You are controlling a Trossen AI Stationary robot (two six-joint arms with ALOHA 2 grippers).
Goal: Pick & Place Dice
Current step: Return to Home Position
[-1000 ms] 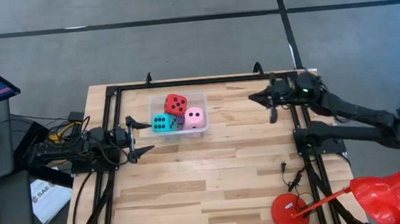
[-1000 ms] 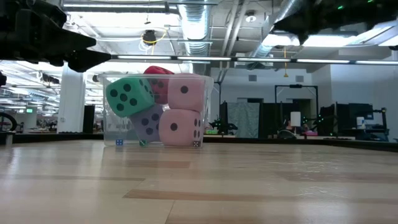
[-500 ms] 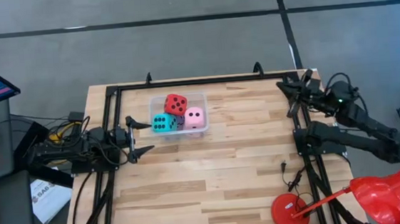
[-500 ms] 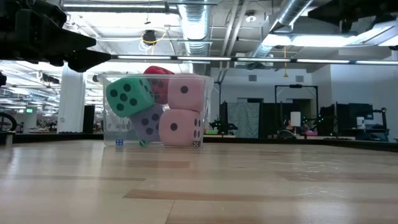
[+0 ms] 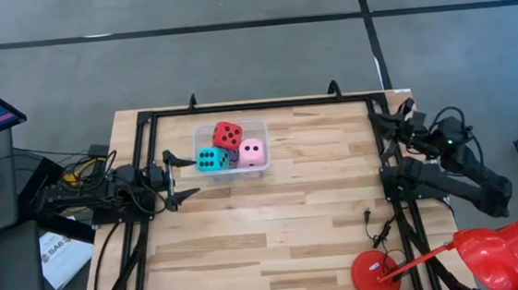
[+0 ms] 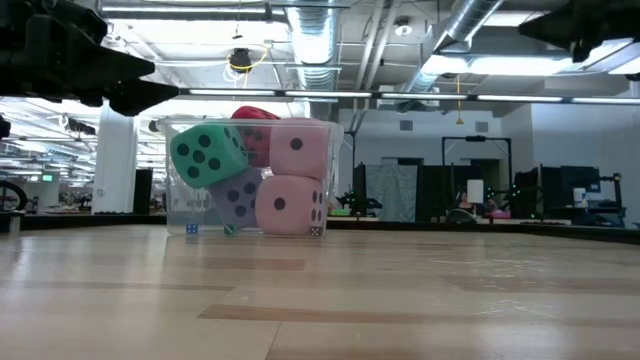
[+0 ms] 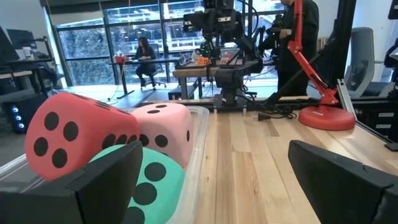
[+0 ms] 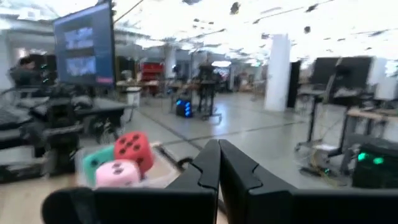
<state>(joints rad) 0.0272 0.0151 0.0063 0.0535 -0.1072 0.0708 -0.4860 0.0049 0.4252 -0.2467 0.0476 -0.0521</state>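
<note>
Nearest to me, the wooden table (image 6: pixel 320 300) is stretching away in pale planks, and at its near right corner a red desk lamp (image 5: pixel 503 246) is standing. Farther in, at the table's left edge, the left gripper (image 5: pixel 187 177) is hovering just beside the clear tub (image 5: pixel 259 126). Its two fingers are spread wide apart and pointing toward the tub's left wall.

The tub is sitting on the far half of the table, left of centre, and all five dice are lying inside it. Through its front wall I am seeing:
- the lower pale pink die (image 6: pixel 288 205) resting on the tub floor at the right;
- the upper pale pink die (image 6: pixel 300 148) stacked on it;
- the violet-blue die (image 6: pixel 238 198) low in the middle;
- the cyan die (image 6: pixel 208 154) leaning tilted above it at the left;
- the red die (image 6: pixel 254 128) riding highest at the back.

At the far right corner, the right gripper (image 5: pixel 380 121) is hanging over the table's edge, well apart from the tub. Its wrist view is showing its fingers pressed together. Farthest off, the ceiling ducts (image 6: pixel 310 45) are running across the room behind the table.
</note>
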